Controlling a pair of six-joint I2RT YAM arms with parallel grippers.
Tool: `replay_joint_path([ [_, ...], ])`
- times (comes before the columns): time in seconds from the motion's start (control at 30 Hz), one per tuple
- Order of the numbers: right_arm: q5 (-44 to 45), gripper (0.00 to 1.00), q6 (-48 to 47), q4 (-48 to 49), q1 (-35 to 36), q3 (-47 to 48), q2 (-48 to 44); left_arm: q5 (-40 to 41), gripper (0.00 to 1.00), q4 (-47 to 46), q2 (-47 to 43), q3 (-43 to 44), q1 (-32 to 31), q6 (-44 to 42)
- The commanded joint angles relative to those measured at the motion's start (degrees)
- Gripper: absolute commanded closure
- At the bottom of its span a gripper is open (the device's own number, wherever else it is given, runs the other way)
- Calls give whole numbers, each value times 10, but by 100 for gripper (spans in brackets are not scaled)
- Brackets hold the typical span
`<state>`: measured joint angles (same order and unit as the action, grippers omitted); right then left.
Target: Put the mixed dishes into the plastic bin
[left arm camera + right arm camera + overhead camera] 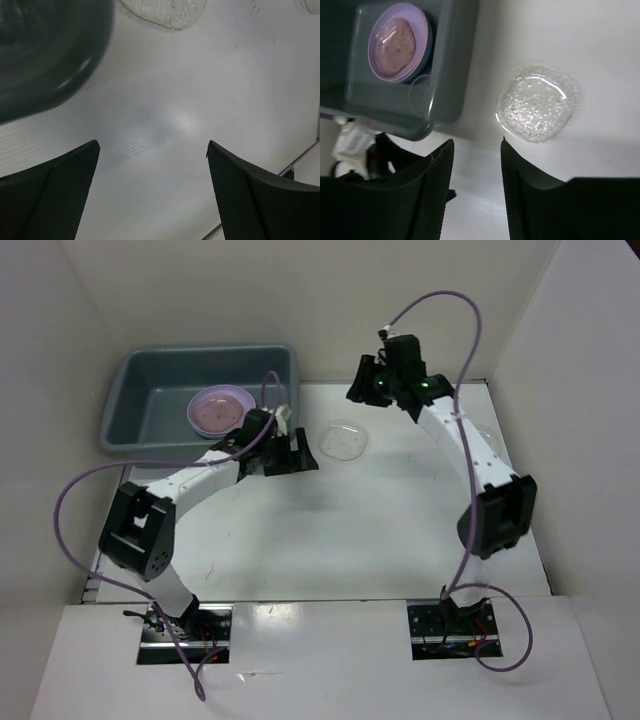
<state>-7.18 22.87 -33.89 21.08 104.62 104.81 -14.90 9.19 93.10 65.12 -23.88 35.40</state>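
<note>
From above, the plastic bin (pixel 140 430) sits at the far left of the tabletop (pixel 350 530). A lavender plate (pixel 218 408) lies inside it, near its right wall. The clear shallow bowl (pixel 345 440) lies flat on the tabletop just right of the bin, apart from its wall.

The left gripper (pixel 290 452) hangs low between the bin's right wall and the bowl. The right gripper (pixel 365 385) is held high beyond the bowl, right of the bin.

Only the right wrist view shows how the things in the bin are stacked. A tan speckled dish (pixel 394 42) rests in the lavender plate, and the rim of a blue plate (pixel 428 50) peeks out beneath. A faint clear ring (pixel 422 92) shows against the bin's near wall. It may be a small cup, but I cannot tell for sure. In this view the right gripper's jaws stand apart with nothing between them.

The left wrist view shows the left gripper's jaws wide apart over bare tabletop, gripping nothing. The bin's rounded corner is a dark blur at upper left, and the top edge cuts off most of the bowl. A sliver of something clear (pixel 311 5) sits in the top right corner, too cropped to name.

From above, the left gripper's jaws look wide open and the right gripper's partly open.
</note>
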Motion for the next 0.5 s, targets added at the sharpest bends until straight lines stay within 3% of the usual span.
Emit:
replay_joint_path([
  [0.0,40,52,3,2,-27,-48,-67,37,4,-31,49,61,-46,44],
  [0.17,59,52,3,2,-71,-105,-150,131,3,-71,63,61,-105,170],
  [0.47,60,49,14,8,-79,-152,-226,461,5,-123,67,18,-230,330],
])
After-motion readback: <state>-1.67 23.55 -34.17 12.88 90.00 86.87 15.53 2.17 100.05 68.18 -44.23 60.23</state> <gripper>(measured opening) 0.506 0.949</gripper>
